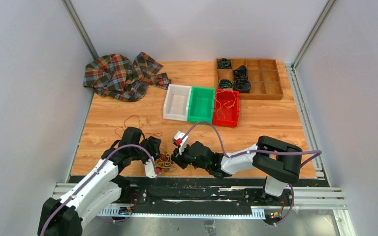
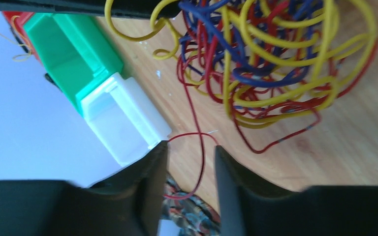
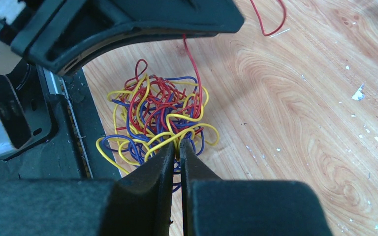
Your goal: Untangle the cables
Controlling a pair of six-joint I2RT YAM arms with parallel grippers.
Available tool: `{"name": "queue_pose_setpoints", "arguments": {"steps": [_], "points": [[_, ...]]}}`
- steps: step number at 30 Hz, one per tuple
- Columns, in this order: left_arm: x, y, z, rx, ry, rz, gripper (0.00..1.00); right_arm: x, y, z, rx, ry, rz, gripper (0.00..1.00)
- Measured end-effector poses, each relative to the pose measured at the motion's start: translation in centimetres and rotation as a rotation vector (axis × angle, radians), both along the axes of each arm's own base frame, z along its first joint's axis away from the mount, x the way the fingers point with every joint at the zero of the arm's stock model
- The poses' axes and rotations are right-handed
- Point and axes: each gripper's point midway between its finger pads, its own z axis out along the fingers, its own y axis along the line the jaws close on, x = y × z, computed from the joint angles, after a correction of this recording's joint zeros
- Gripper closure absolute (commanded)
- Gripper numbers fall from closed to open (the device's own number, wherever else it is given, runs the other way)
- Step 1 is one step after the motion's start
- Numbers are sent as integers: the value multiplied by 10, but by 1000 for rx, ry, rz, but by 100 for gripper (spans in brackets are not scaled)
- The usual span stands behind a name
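Left gripper (image 2: pixel 191 147): jaws are standing partly spread, with a clear gap between the two black fingers (image 2: pixel 150 187); nothing is being pinched.
Red strand (image 2: pixel 200 164): it is running loose through that gap and seems to touch neither finger; past the tips it is leading into the clump.
Tangle of cables (image 3: pixel 160 110): yellow, red and dark blue wires are knotting into one clump, which is lying on the wooden table (image 1: pixel 275 118). It is sitting just ahead of the left fingertips and off to one side of them.
Right gripper (image 3: pixel 179 147): fingers are pressing almost together, nipping a yellow loop at the clump's near edge; only a sliver of gap is showing.
Tangle seen from the right tool: it is sitting straight ahead of the tips and touching them, with the left gripper's black body hanging over its far side.
Tools to each other: they are facing across the clump, which is lying between them.
Bins: white bin (image 1: pixel 176 103), green bin (image 1: pixel 201 103) and red bin (image 1: pixel 225 123) are sitting in a row, touching, well beyond both tools; the red one is holding a few thin wires.
Loose wire (image 1: pixel 133 120): it is lying on the table just beyond the left arm.
Wooden tray (image 1: pixel 248 97) and plaid cloth (image 1: pixel 120 76): the tray is sitting right behind the red bin and the cloth to the left of the white bin, well apart from either tool.
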Motion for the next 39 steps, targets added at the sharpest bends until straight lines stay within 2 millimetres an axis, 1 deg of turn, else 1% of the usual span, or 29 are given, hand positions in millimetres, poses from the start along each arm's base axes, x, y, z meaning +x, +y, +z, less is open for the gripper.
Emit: {"name": "queue_pose_setpoints", "arguments": {"steps": [2, 3, 4, 7, 9, 11, 12, 15, 16, 17, 19, 21, 22, 25, 27, 29, 32, 34, 36, 39], "points": [[8, -3, 6, -13, -39, 1, 91, 0, 0, 0, 0, -1, 0, 93], [11, -4, 9, -18, -55, 3, 96, 0, 0, 0, 0, -1, 0, 93], [14, -5, 14, -27, -78, 4, 99, 0, 0, 1, 1, -3, 1, 92], [18, -7, 26, -56, -116, 7, 99, 1, -2, 4, 9, -9, -3, 92], [16, -9, 41, -92, -112, 17, 99, 4, -6, 7, 18, -15, -11, 91], [13, -13, 66, -136, -103, 21, 99, 7, -11, 11, 26, -23, -27, 88], [11, -15, 81, -160, -93, 22, 99, 10, -13, 14, 32, -30, -36, 84], [1, -19, 128, -238, -88, 15, 99, 18, -19, 29, 52, -62, -65, 67], [-5, -20, 139, -261, -77, 16, 99, 21, -21, 37, 61, -82, -77, 62], [-9, -20, 145, -276, -64, 20, 99, 23, -23, 45, 72, -99, -84, 58], [-20, -18, 150, -308, -12, 41, 100, 26, -26, 64, 100, -133, -98, 52], [-27, -16, 147, -324, 48, 69, 99, 28, -29, 86, 141, -172, -106, 46], [-30, -15, 144, -330, 84, 86, 100, 28, -30, 95, 156, -185, -107, 44], [-37, -14, 137, -350, 196, 146, 99, 29, -29, 117, 189, -223, -101, 42], [-40, -15, 138, -369, 256, 181, 99, 28, -23, 130, 201, -242, -83, 42], [-41, -18, 143, -398, 315, 219, 100, 23, -15, 143, 220, -256, -48, 42], [-43, -23, 153, -439, 385, 257, 99, 12, -4, 154, 242, -265, 10, 42], [-45, -25, 158, -461, 420, 274, 100, 5, 1, 157, 252, -263, 45, 42], [-48, -28, 162, -485, 460, 290, 100, 0, 4, 154, 249, -257, 70, 43], [-53, -30, 164, -506, 506, 308, 100, -2, 6, 149, 240, -251, 85, 43]]}}
